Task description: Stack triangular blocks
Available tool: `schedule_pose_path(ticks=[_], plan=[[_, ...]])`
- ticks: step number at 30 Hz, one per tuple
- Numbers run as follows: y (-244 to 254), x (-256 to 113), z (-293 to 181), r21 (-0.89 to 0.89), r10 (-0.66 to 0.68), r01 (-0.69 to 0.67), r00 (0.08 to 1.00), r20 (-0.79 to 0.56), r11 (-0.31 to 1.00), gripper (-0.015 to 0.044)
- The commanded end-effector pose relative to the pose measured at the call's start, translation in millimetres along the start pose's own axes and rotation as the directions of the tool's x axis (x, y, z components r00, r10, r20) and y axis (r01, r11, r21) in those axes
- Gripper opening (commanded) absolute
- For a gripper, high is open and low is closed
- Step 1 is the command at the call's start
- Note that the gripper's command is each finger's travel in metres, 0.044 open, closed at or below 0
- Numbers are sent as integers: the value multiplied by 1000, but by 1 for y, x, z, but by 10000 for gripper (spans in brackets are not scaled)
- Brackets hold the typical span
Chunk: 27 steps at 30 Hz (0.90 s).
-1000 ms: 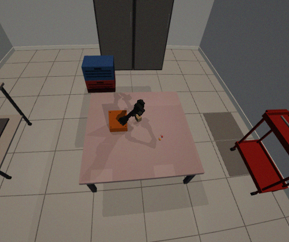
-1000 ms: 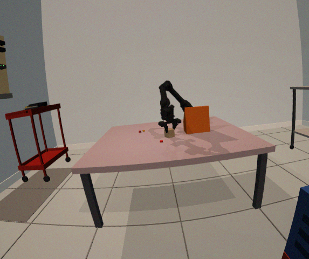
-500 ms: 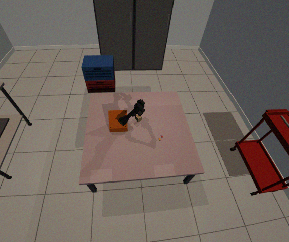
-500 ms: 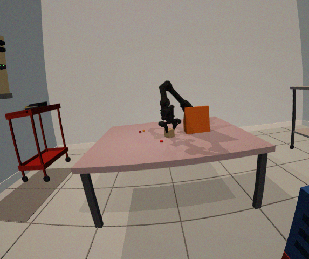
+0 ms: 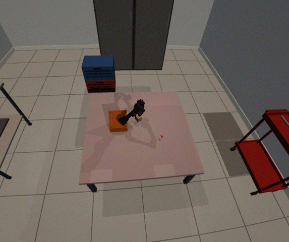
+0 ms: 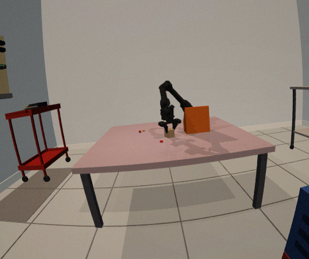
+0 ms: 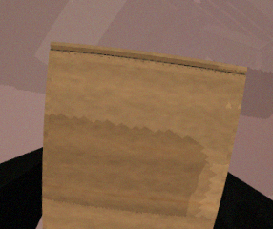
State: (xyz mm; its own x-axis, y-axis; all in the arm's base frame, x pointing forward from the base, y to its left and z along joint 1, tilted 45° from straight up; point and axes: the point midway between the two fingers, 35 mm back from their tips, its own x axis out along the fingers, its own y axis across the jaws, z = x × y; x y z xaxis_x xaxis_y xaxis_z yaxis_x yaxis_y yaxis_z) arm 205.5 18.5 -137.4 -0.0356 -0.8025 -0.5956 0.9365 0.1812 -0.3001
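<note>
The two tan triangular blocks (image 5: 138,118) (image 6: 169,134) (image 7: 127,95) sit together as one squarish block on the pink table (image 5: 139,161) (image 6: 126,150). In the wrist view the upper one shows a broad, nearly level top. A thin dark seam and a narrow strip of the lower one run along its far edge, and the ends look about even. The near side is out of frame. My gripper (image 6: 171,129) points down with its fingers slightly open, one at each end of the block. The left finger looks flush against the block in the wrist view; any contact on the right is unclear.
A large orange box (image 5: 117,126) (image 6: 197,120) stands close to the block and arm. A small red piece (image 5: 162,136) (image 6: 139,131) and an orange piece (image 5: 160,139) (image 6: 143,130) lie further off. Another red piece (image 6: 160,141) lies near the block in the exterior view.
</note>
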Motion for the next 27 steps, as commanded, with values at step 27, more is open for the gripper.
schedule_pose_path(ticks=[27], plan=[[5, -115, -2, 1, 34, -34, 999, -11, 999, 440]])
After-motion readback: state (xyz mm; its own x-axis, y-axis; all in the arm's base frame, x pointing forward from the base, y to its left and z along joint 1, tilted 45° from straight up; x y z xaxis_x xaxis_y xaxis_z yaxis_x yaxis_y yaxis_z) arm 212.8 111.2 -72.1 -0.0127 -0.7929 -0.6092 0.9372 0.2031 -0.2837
